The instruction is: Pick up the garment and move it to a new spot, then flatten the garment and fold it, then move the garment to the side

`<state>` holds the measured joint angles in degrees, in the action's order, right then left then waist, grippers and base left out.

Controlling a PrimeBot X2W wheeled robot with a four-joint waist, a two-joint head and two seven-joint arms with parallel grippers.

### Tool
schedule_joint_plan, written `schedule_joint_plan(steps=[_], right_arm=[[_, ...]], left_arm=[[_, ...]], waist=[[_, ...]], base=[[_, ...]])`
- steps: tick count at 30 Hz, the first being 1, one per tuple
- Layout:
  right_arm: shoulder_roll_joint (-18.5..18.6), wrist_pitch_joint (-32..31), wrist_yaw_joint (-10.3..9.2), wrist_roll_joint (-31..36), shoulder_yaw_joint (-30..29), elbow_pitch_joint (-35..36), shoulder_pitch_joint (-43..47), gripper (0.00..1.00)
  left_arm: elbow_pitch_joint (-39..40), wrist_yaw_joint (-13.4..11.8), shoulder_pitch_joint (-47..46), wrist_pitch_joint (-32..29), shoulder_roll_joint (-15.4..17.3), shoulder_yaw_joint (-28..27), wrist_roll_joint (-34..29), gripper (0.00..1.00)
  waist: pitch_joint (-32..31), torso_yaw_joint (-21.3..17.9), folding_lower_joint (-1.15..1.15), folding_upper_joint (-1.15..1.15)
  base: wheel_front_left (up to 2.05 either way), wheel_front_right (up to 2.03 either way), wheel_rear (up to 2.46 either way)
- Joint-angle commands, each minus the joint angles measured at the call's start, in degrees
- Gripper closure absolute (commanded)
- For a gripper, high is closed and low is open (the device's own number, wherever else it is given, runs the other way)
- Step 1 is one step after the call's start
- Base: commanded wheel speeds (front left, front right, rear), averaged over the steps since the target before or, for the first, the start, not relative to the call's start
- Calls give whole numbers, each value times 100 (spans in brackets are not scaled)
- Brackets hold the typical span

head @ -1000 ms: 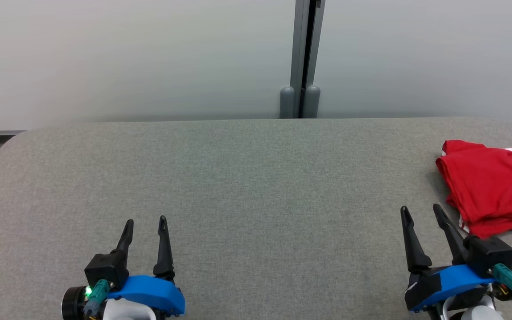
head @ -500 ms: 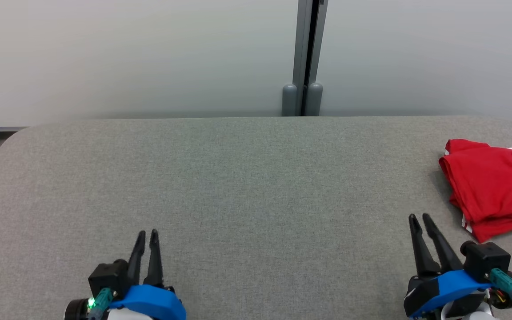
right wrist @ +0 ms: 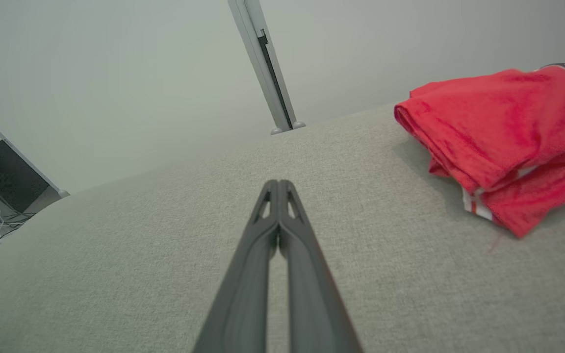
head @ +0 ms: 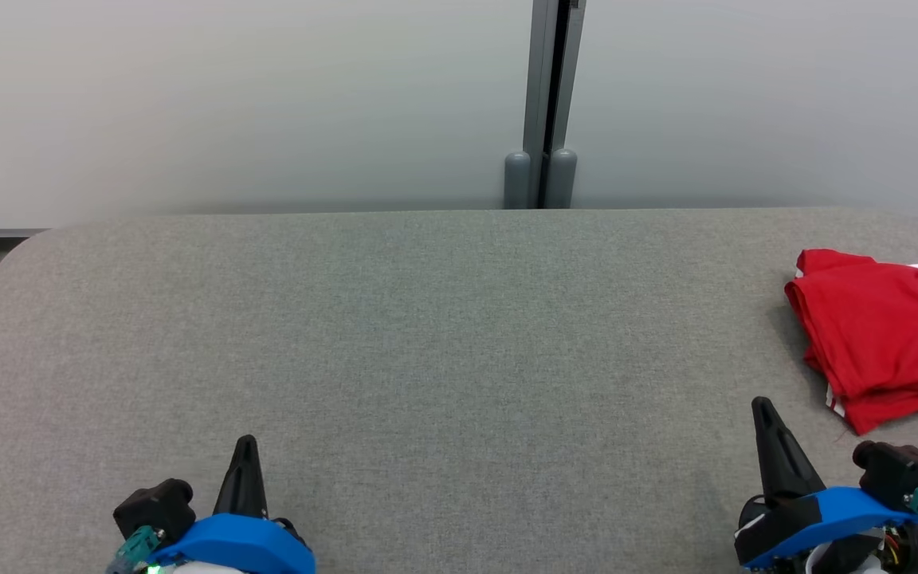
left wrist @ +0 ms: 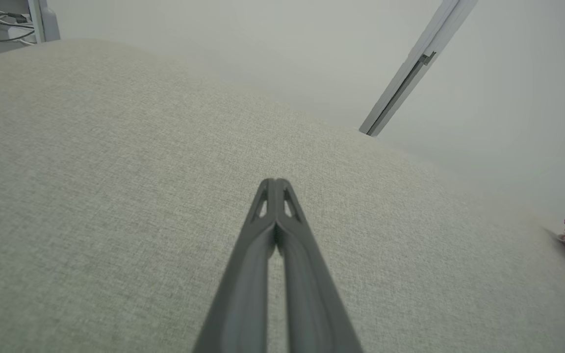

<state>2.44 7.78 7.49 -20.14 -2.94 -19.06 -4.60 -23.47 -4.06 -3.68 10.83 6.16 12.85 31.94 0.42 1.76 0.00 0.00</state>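
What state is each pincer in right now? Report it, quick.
Left pincer: closed, holding nothing.
Right pincer: closed, holding nothing, clear of the red garment.

Grey fabric tabletop (head: 443, 335), pale wall panels (head: 228, 96), grey vertical post (head: 545, 80) between them

Red garment (head: 885, 343) with white trim on a grey table (head: 427, 335).

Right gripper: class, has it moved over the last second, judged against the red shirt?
Yes. The right gripper has come down a little, still beside the red shirt, and it has shut.
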Motion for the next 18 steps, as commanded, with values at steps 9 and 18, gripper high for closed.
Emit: schedule_joint_plan(steps=[9,18], right_arm=[[27,-199,0,-1113,-58,193,-96,100],[31,-362,0,-1920,-97,243,-110,100]], left_arm=[[241,181,-179,-253,-42,-334,928,100],[340,312,-199,-448,-80,-549,1606,100]], waist=[[-2,-16,0,0],[-4,-30,0,0]], base=[[0,0,0],[0,0,0]])
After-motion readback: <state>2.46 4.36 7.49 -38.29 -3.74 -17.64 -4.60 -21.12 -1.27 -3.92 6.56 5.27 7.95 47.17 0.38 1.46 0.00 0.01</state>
